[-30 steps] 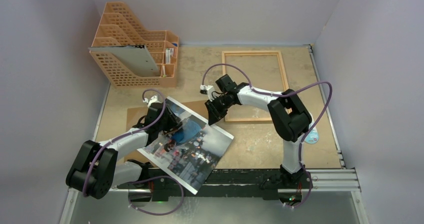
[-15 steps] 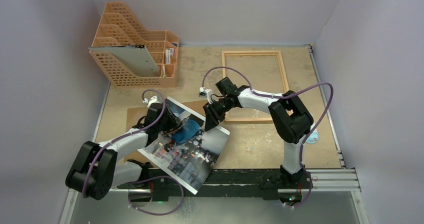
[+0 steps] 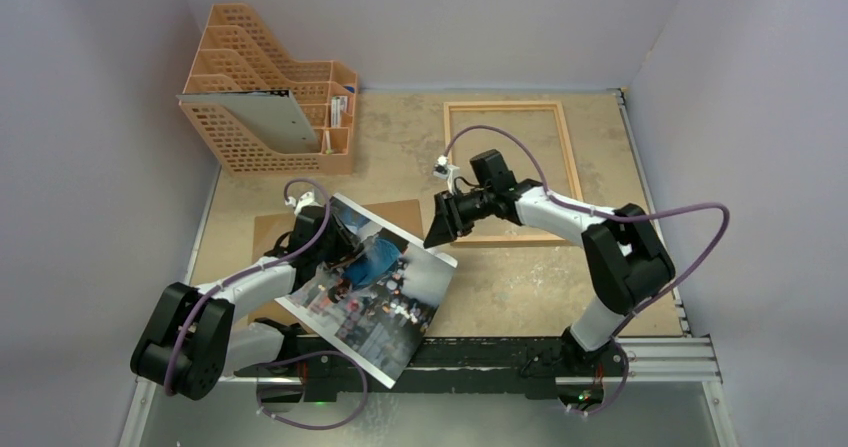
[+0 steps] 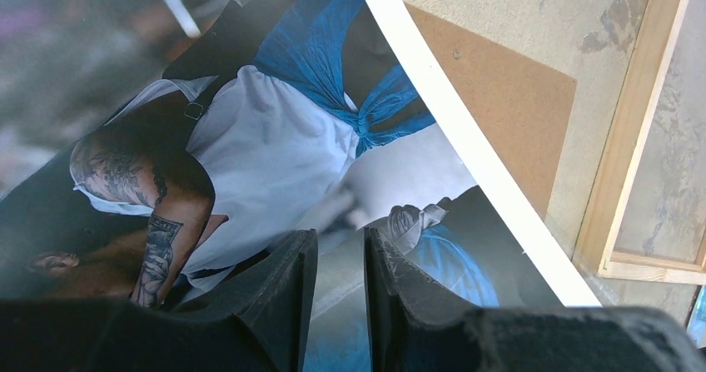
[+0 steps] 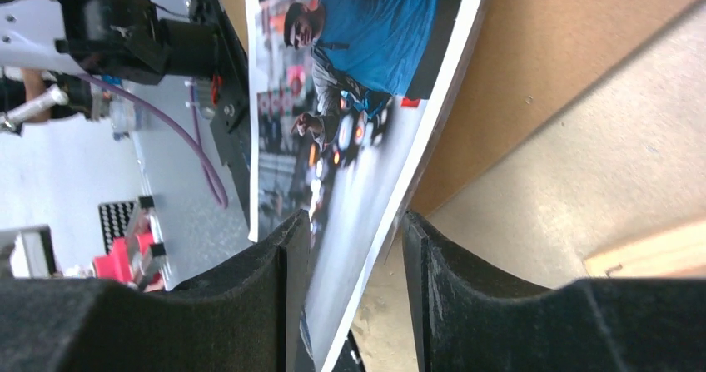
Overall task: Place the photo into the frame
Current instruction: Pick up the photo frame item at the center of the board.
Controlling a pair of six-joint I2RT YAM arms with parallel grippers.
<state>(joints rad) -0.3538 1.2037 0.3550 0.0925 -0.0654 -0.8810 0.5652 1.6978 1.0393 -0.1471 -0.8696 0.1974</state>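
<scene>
The photo [image 3: 385, 292], a glossy street scene with a white border, hangs tilted over the table's near left and juts past the front edge. My left gripper [image 3: 345, 247] is part open inside its far edge; in the left wrist view the fingertips [image 4: 340, 232] stand apart on the print [image 4: 250, 139]. My right gripper [image 3: 438, 235] stands open at the photo's right corner. In the right wrist view the white edge [image 5: 366, 47] passes between the spread jaws [image 5: 354, 218] without being pinched. The light-wood frame [image 3: 568, 157] lies flat at the back right, behind the right gripper.
A brown backing panel [image 3: 265, 232] lies on the table under the photo's far end. An orange file rack [image 3: 270, 97] stands at the back left. A small round blue-and-white object [image 3: 625, 272] sits near the right arm's base. A black rail [image 3: 500, 352] runs along the front edge.
My right gripper has opened and drawn back to the right off the photo's corner, its elbow swinging right. The photo's right corner has shifted slightly left. The left gripper keeps still.
</scene>
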